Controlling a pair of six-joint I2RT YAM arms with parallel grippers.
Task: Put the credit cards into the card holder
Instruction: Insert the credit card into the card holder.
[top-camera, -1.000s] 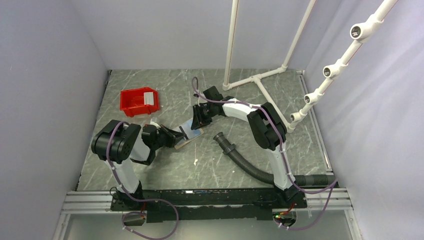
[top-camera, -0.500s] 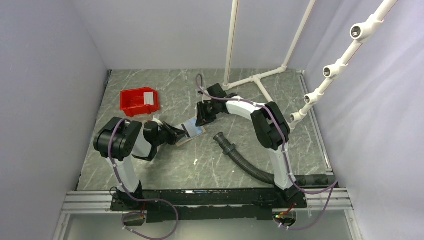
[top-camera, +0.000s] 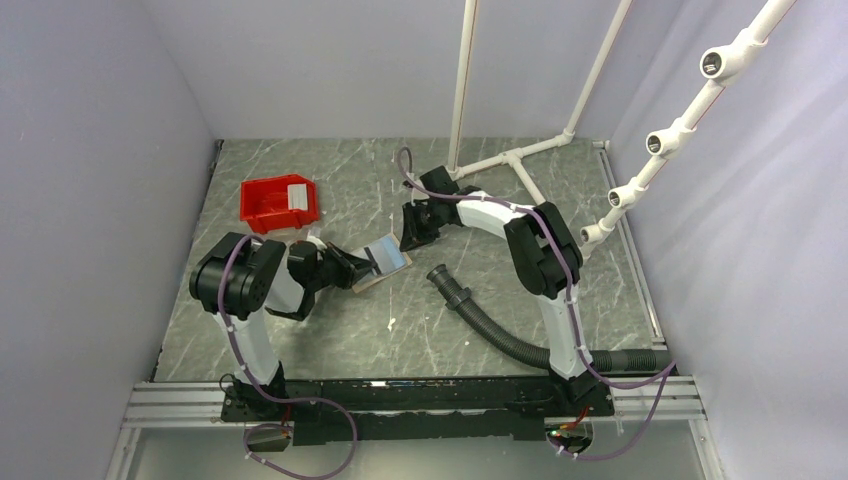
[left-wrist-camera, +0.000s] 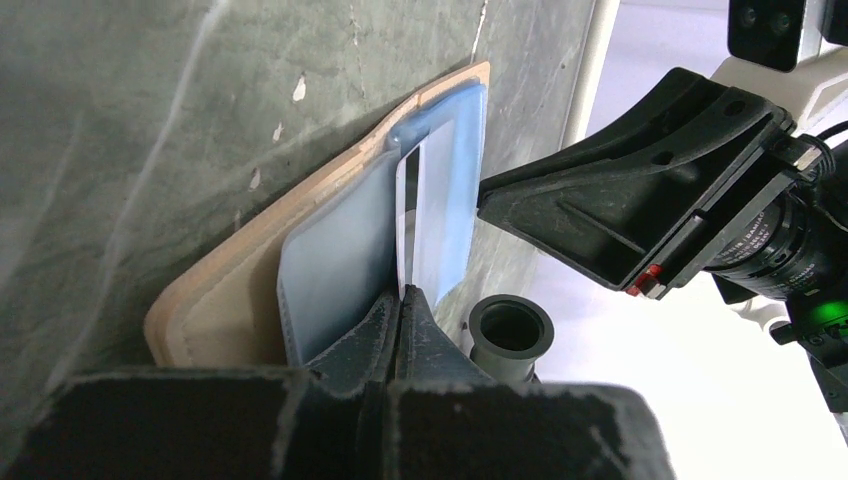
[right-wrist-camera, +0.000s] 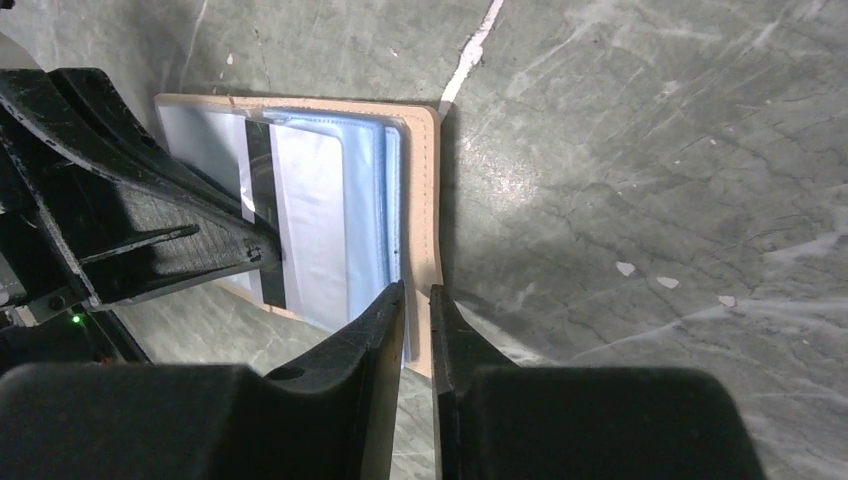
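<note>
Tan card holder (right-wrist-camera: 432, 180) beside black hose (top-camera: 490, 325): left gripper (left-wrist-camera: 402, 292) clamped on a white card partly in it, right gripper (right-wrist-camera: 418, 292) barely parted nearby.

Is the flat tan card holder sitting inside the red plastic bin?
No, the flat tan card holder lies out on the grey marbled table, well apart from the red plastic bin.

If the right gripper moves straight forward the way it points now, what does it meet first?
The card holder: in the wrist view its tan edge lies right ahead of the right gripper, between the fingertips. Whether they touch it is unclear.
</note>
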